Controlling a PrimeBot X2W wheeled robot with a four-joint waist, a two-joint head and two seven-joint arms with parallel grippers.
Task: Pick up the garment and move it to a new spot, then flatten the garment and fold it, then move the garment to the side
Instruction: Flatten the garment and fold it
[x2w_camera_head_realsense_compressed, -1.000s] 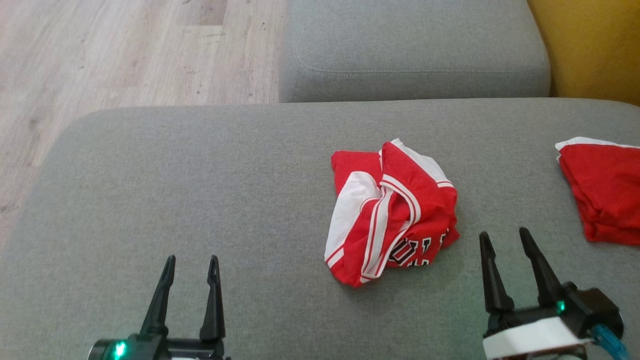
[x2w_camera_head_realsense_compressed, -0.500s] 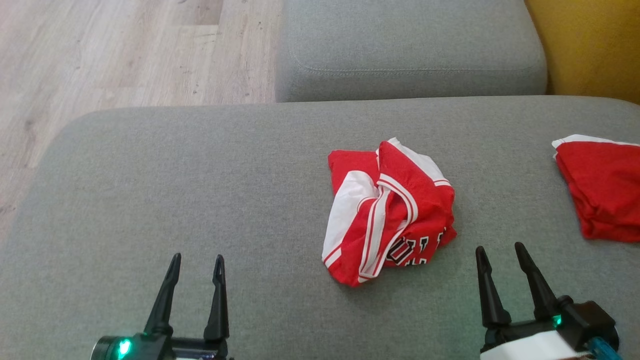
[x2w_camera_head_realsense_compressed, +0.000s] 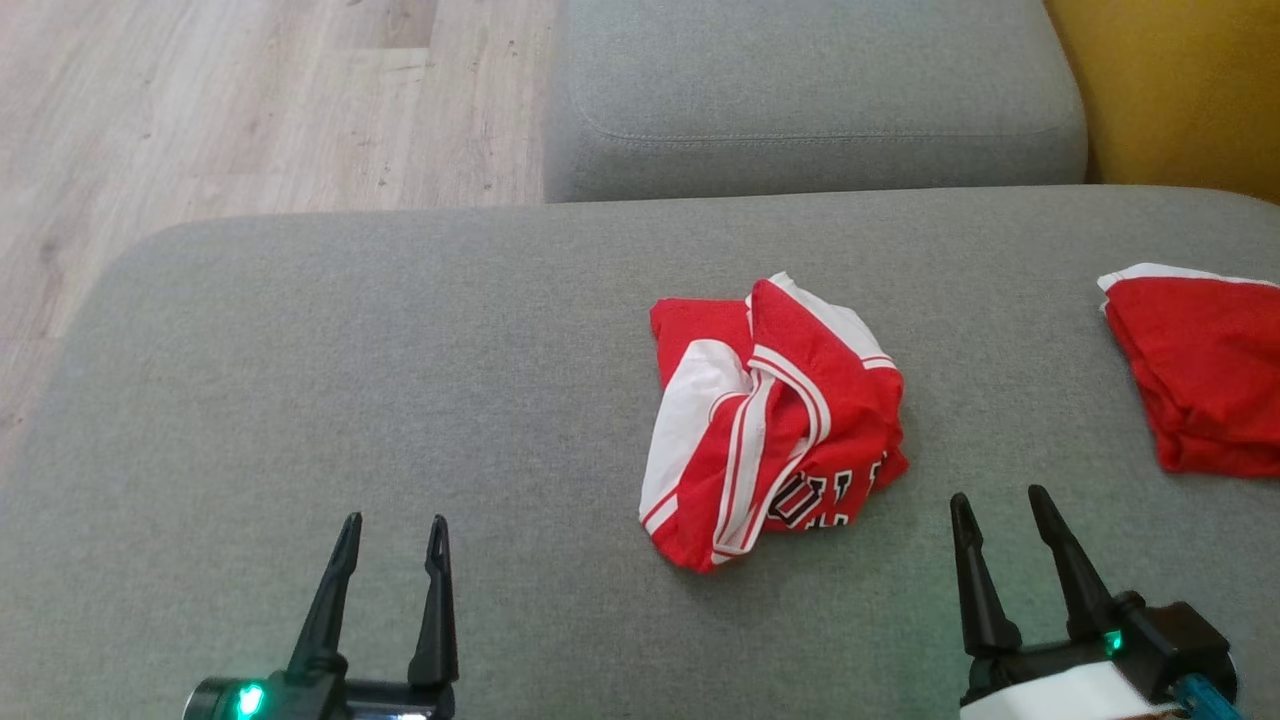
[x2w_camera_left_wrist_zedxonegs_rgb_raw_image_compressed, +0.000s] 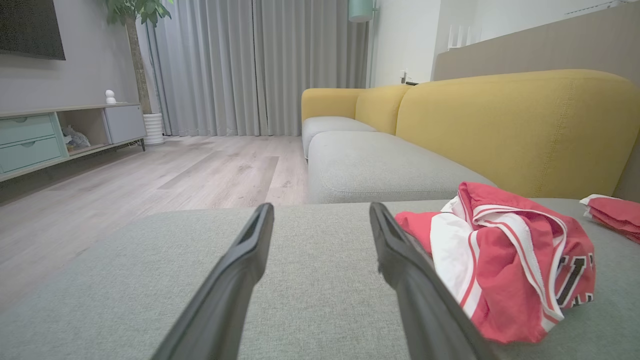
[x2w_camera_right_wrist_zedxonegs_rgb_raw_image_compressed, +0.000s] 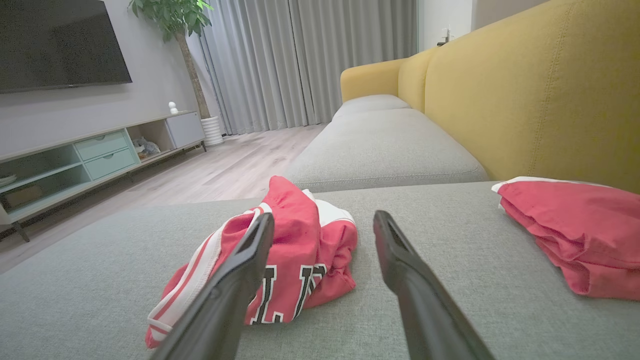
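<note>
Pickup step, I'd guess: left gripper (x2w_camera_head_realsense_compressed: 393, 520) and right gripper (x2w_camera_head_realsense_compressed: 998, 495) are hanging wide open, next probably reaching for the crumpled red-and-white jersey (x2w_camera_head_realsense_compressed: 775, 420).

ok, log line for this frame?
phase: pre-grasp | left pincer: open, empty | right pincer: open, empty | garment: crumpled on cushion, untouched

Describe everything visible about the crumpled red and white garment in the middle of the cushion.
The garment is a red jersey-like fabric with white panels, white stripe trim and black-and-white block letters, partly hidden in folds. It lies crumpled in a loose heap, resting on the grey cushion. Nothing else touches it; the open right tool sits nearby, apart.
</note>
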